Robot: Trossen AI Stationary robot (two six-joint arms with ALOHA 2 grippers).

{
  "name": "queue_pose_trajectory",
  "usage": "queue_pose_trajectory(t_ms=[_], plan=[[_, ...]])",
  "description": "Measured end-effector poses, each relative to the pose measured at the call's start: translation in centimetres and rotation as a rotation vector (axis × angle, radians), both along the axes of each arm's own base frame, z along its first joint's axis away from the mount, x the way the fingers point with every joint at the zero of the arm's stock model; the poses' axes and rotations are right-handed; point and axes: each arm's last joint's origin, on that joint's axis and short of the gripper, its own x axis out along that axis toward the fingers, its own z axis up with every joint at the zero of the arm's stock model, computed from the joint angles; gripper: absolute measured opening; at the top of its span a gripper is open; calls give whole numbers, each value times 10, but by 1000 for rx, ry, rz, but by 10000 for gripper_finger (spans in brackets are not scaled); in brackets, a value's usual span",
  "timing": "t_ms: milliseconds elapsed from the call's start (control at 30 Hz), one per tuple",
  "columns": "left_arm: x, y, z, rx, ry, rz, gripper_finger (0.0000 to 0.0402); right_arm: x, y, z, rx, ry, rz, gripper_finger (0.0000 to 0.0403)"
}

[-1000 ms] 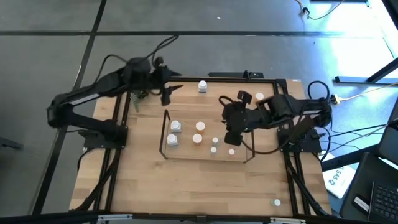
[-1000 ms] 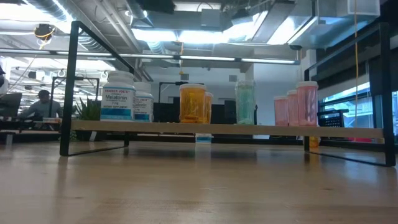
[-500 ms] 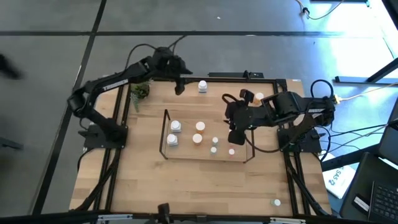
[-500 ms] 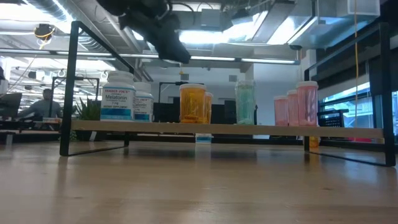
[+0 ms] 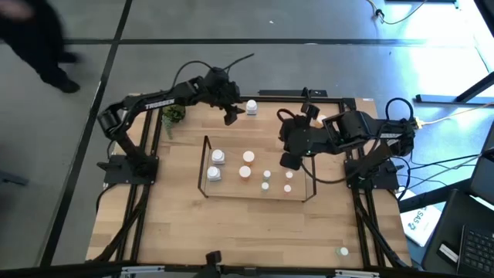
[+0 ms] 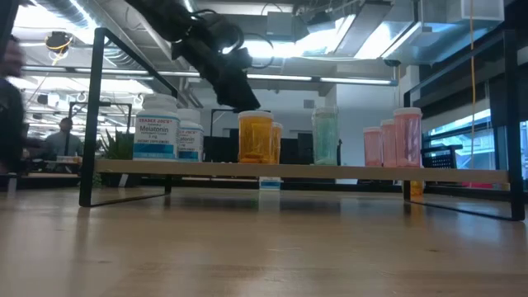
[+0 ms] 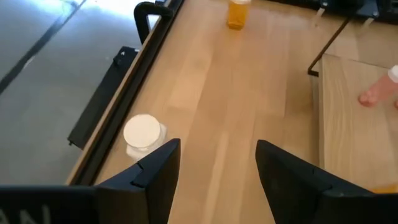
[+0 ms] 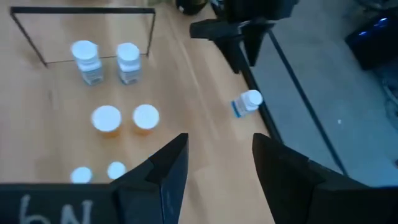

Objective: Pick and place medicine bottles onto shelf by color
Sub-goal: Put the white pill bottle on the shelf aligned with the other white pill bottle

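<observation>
A loose white bottle (image 5: 252,106) at the table's far edge, behind the shelf (image 5: 309,185), is approached by the empty, part-open left claw (image 5: 229,117), which must next be lowered around it.

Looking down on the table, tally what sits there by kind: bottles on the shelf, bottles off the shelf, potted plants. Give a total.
Bottles on the shelf: 9
Off-shelf bottles: 3
Potted plants: 1
Total: 13
</observation>
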Motion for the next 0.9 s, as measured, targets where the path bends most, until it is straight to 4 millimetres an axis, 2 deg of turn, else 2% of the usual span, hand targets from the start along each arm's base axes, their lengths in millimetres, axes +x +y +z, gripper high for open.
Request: queue_pose_trajectory(t_ms=[233, 400, 567, 700, 900], plan=[[1, -1, -1, 18, 20, 22, 203, -3, -16, -2, -52, 71, -41, 180], [4, 0, -4, 27, 22, 16, 203, -3, -41, -4, -103, 158, -56, 180], [20, 2, -18, 76, 8, 9, 203, -2, -75, -4, -88, 228, -22, 180], [29, 8, -39, 69, 40, 9, 203, -3, -100, -5, -12, 233, 8, 180], [35, 16, -61, 84, 74, -7, 203, -2, -121, -4, 55, 191, 41, 180]])
